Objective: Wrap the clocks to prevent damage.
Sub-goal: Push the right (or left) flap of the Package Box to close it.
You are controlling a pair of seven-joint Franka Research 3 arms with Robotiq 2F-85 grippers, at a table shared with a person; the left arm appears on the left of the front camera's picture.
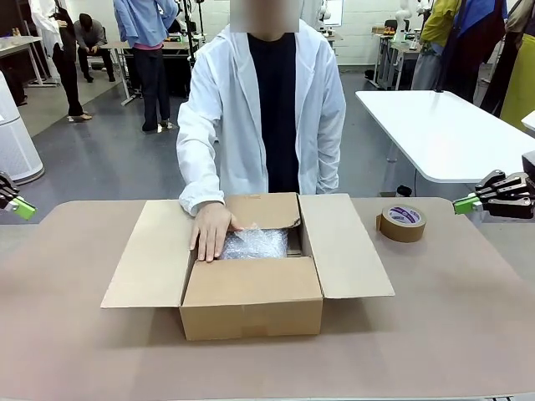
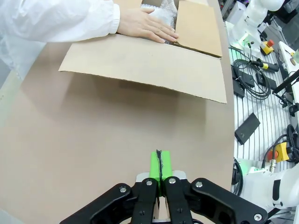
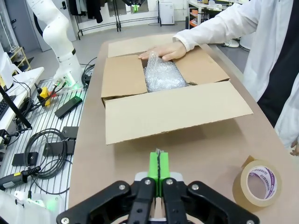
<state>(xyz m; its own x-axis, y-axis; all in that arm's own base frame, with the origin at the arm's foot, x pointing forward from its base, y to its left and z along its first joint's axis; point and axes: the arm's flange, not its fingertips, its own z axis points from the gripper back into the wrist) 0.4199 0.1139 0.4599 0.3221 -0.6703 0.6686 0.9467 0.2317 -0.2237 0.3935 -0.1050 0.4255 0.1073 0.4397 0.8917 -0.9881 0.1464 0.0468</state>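
Clocks (image 1: 255, 243), bubble-wrapped, in open carton (image 1: 251, 296), person's hand (image 1: 211, 231) touching; well apart from left gripper (image 1: 23, 207) and right gripper (image 1: 461, 203), both closed, empty.

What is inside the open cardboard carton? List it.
A bubble-wrapped bundle lies in the carton; a person's hand lies over the rim beside it. The wrap hides what it holds, and the bundle covers the carton's floor beneath.

No legible text or labels
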